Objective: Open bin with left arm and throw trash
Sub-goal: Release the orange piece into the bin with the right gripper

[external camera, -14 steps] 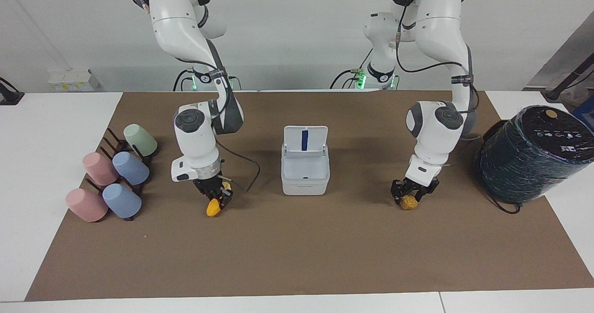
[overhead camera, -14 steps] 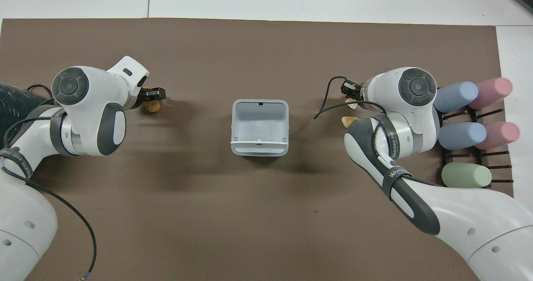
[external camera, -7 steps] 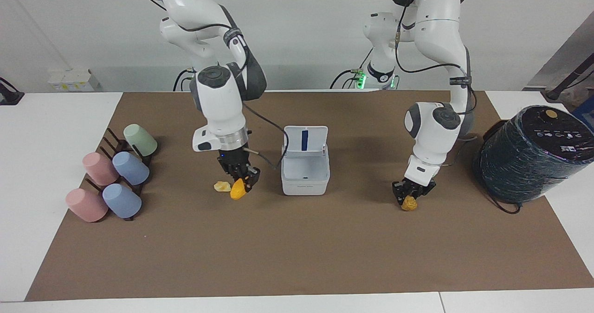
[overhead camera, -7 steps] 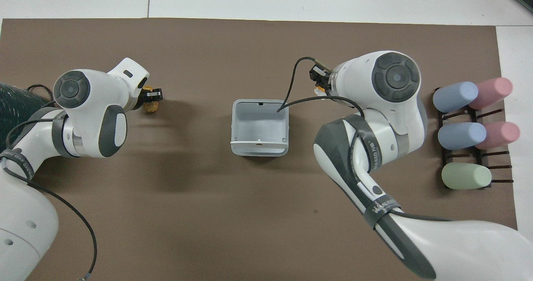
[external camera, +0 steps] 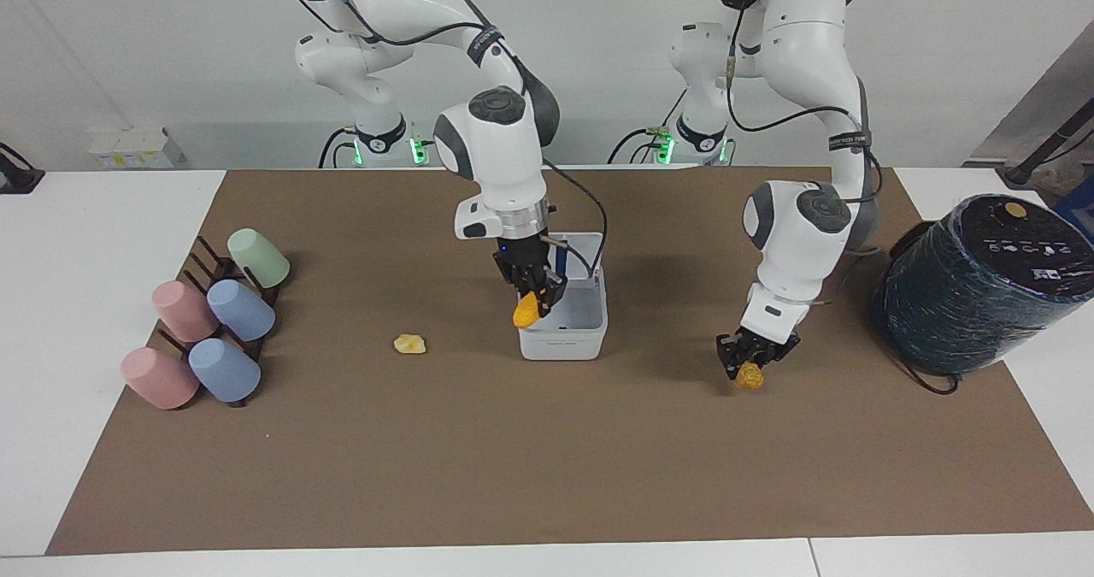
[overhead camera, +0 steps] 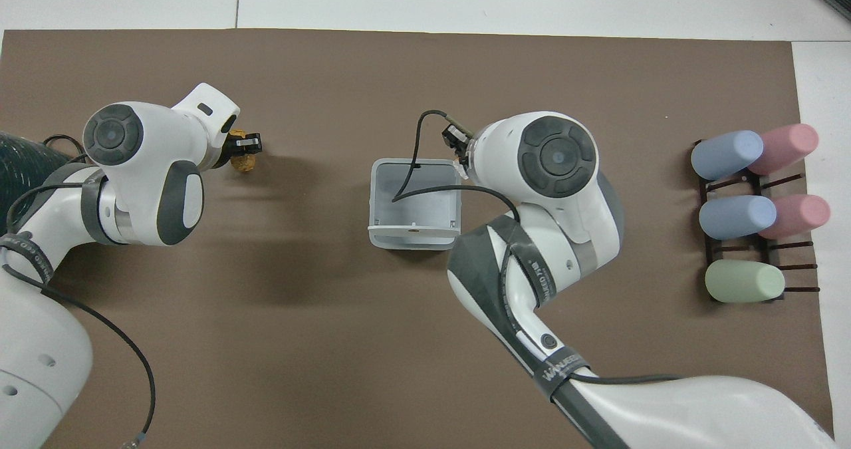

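Observation:
The white bin [external camera: 560,344] stands mid-mat with its lid up; it also shows in the overhead view [overhead camera: 413,237]. My right gripper [external camera: 532,302] is shut on the orange cob piece [external camera: 526,312] and holds it over the bin's rim at the right arm's side. My left gripper [external camera: 752,360] is shut on the brownish-yellow cob piece [external camera: 750,377], low over the mat toward the left arm's end; both show in the overhead view, the gripper [overhead camera: 244,147] and the cob [overhead camera: 246,163]. The pale yellow lump [external camera: 409,344] lies on the mat beside the bin, toward the right arm's end.
A rack of pastel cups [external camera: 209,320] lies at the right arm's end of the mat. A large dark film-wrapped cylinder [external camera: 974,286] stands at the left arm's end. The right arm's cable [overhead camera: 425,183] hangs over the bin.
My right gripper lifted the orange cob piece from beside the pale lump and carried it over the bin. My left gripper closed on the brownish-yellow cob piece and stayed about in place.

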You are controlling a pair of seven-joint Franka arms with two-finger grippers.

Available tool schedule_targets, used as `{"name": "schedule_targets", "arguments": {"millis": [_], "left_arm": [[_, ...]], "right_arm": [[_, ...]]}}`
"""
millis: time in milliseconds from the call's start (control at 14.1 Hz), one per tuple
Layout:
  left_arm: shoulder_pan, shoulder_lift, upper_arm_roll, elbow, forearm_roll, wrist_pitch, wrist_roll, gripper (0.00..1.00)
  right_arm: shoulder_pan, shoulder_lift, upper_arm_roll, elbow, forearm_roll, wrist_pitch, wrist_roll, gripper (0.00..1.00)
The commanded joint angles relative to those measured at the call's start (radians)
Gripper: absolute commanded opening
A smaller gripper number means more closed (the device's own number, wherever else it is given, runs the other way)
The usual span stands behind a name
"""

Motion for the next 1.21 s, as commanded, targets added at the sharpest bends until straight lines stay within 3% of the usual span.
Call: {"name": "schedule_targets", "arguments": {"millis": [0, 71, 142, 569, 853, 1137], "left_arm": [[-0.019, 0.001, 0.008, 0.101, 0.017, -0.137, -0.036, 0.03], [-0.036, 0.001, 0.008, 0.132, 0.017, -0.18, -0.065, 0.03], [-0.05, 0.0, 0.008, 0.156, 0.018, -0.214, -0.088, 0.03], [-0.145, -0.014, 0.003, 0.253, 0.015, -0.343, -0.247, 0.03], [-0.24, -0.016, 0.002, 0.258, 0.015, -0.349, -0.398, 0.03], [-0.328, -0.022, -0.001, 0.256, 0.007, -0.386, -0.473, 0.03]], "right_arm": [[-0.01, 0.002, 0.035, -0.003, 0.007, -0.012, 0.05, 0.09], [-0.01, -0.002, 0.04, -0.017, 0.007, -0.012, 0.053, 0.71], [-0.01, -0.002, 0.04, -0.014, 0.024, -0.016, 0.059, 0.96], [-0.048, -0.013, 0.031, 0.018, 0.018, -0.029, 0.009, 1.0], [-0.143, -0.03, 0.028, -0.017, 0.003, -0.039, -0.261, 1.0], [-0.232, -0.062, 0.028, -0.173, -0.003, 0.01, -0.6, 1.0]]}}
